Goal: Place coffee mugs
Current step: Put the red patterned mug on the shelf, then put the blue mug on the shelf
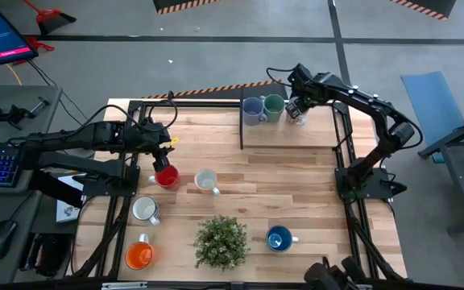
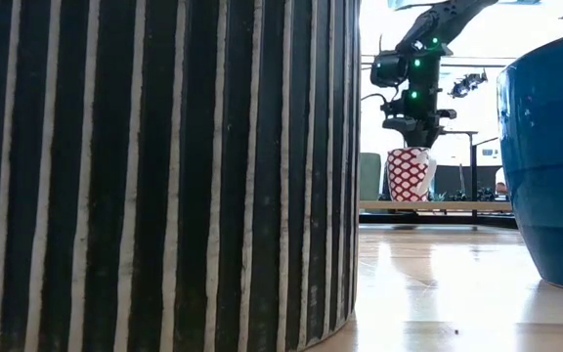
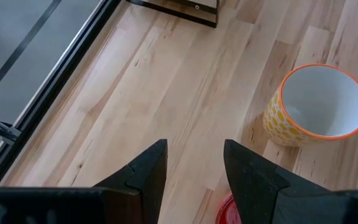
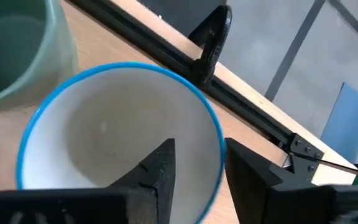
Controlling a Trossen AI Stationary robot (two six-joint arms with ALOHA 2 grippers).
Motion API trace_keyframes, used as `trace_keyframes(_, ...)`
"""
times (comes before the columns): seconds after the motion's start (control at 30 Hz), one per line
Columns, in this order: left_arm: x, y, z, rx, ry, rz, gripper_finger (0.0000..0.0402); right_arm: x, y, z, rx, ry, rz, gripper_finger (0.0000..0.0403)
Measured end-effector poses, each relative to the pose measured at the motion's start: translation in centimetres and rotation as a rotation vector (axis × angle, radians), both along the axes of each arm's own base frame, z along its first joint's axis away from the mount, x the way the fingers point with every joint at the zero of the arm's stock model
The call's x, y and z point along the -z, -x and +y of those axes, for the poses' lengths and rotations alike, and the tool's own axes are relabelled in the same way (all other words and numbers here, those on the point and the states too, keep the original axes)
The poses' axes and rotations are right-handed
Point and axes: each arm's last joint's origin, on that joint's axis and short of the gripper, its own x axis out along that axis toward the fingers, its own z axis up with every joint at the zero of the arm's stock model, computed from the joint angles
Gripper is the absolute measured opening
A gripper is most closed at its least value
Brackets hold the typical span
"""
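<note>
Wooden planks made up the tabletop (image 1: 296,185), with a raised shelf (image 1: 288,133) along its far edge. Three mugs stood in a row on that shelf: a lavender-blue mug (image 1: 254,109), a green mug (image 1: 273,107) and a red-patterned white mug (image 1: 296,112). Five were left on the boards: a blue mug (image 1: 279,238) beside the potted plant (image 1: 221,241), an orange mug (image 1: 138,256), a cream mug (image 1: 145,209), a white mug (image 1: 206,181) and a red mug (image 1: 166,176), so the job looked under halfway done. Over the patterned mug, the right claw (image 1: 295,105) straddled its rim (image 4: 219,134), fingers partly spread and apparently releasing it. Above the red mug hung the left claw (image 1: 164,160), partly open and holding nothing.
</note>
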Motion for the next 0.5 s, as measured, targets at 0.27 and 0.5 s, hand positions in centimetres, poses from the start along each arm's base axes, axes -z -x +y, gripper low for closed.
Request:
trace_keyframes(0.27, 0.0, 0.0, 0.0, -0.019, 0.013, -0.008, 0.0147, -6.7, 0.7, 2.3, -0.043, -0.001, -0.254, 0.0113)
trace_keyframes(0.5, 0.0, 0.0, 0.0, -0.02, 0.014, -0.009, 0.0147, -11.6, 1.3, 9.4, -0.453, -0.363, -0.729, 0.0113)
